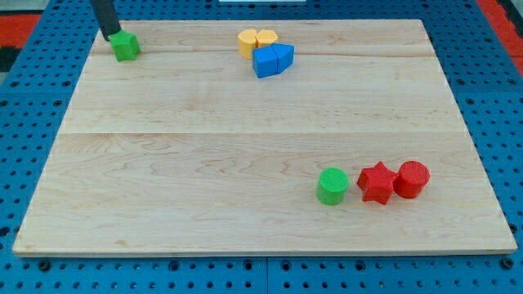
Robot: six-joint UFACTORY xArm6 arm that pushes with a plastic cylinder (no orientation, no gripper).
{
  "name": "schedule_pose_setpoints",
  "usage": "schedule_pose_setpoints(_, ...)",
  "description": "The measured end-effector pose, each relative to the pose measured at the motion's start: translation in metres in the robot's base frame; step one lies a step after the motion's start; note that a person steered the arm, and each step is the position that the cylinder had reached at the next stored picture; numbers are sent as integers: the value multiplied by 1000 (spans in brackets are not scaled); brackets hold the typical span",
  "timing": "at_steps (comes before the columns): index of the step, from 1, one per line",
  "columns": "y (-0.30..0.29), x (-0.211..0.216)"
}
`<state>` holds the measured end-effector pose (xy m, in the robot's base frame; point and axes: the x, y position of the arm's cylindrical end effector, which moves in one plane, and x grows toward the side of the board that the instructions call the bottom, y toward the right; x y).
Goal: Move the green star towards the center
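The green star (126,46) lies near the top left corner of the wooden board (204,147). My tip (110,37) sits just to the star's upper left, touching or nearly touching it; the dark rod rises out of the view's top. A green cylinder (333,185) stands at the lower right of the board, far from the star.
Two yellow blocks (257,41) sit at the top centre with a blue cube (265,61) and a blue wedge-like block (283,56) just below them. A red star (377,182) and a red cylinder (411,179) stand right of the green cylinder. A blue pegboard (33,98) surrounds the board.
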<state>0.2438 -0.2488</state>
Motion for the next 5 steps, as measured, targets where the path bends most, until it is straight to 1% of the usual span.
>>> schedule_pose_setpoints(2,79,21)
schedule_pose_setpoints(3,99,38)
schedule_pose_setpoints(5,34,42)
